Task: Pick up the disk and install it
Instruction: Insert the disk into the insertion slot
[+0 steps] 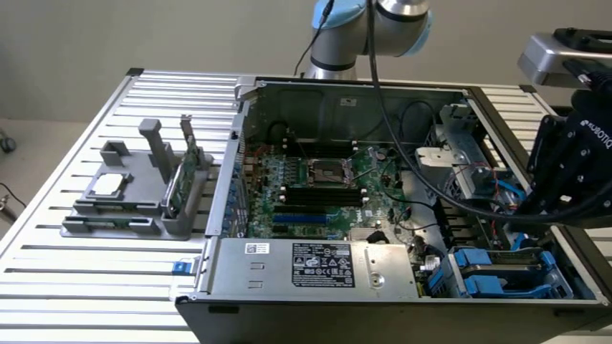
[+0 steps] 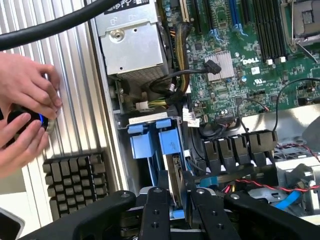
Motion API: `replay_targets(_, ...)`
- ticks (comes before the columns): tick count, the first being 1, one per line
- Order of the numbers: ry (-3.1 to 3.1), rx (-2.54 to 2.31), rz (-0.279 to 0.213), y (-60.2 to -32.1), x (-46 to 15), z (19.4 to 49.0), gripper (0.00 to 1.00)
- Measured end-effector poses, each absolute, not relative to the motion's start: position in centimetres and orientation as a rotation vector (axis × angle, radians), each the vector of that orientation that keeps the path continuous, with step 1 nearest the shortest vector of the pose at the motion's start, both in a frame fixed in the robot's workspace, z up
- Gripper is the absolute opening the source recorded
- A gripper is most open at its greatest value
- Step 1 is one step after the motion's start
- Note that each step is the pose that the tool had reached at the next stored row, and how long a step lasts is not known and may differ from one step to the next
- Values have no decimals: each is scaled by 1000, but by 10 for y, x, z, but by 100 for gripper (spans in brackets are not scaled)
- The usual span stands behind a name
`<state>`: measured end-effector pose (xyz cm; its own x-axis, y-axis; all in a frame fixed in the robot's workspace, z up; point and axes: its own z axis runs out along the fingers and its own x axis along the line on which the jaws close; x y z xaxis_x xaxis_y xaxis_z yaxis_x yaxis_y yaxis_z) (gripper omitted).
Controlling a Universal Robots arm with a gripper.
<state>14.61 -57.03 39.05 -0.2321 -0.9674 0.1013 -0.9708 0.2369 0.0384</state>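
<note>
One gripper (image 2: 178,194) was noted low over the drive bay in a corner of an open computer case (image 1: 383,320), at the exterior view's right. Its two black fingers (image 2: 156,210) were part open, with nothing held between them. The disk was upright, with its blue frame showing along one edge. Whether it was touching the bay rails could not be told. The gripper was placed just above two blue drive carriers (image 2: 150,142) seated in the bay. A green motherboard (image 1: 325,186) was seen flat on the case floor, and a silver power supply box (image 1: 316,265) was set along the near wall beside the bay. The case was laid on a slatted metal table (image 1: 96,287). At the exterior view's left, well apart from the case, a grey holder (image 1: 125,211) was recorded on the table. A small silver chip (image 1: 110,185) was lying on it and a green card (image 1: 186,172) was stood on edge in it. A thick black cable (image 1: 383,107) was run down from the arm (image 1: 335,36) across the open case. In the wrist view one hand (image 2: 27,87) and another hand (image 2: 20,147) of a person were noted on the table beside the case. They were cupped around a small black knob (image 2: 22,120) with a blue glow. A black keyboard was resting on the slats near them.
</note>
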Motion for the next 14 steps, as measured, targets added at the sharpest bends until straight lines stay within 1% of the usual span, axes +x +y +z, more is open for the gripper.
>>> replay_targets(14, -2599, 1567, 29, -570, 146, 390, 25)
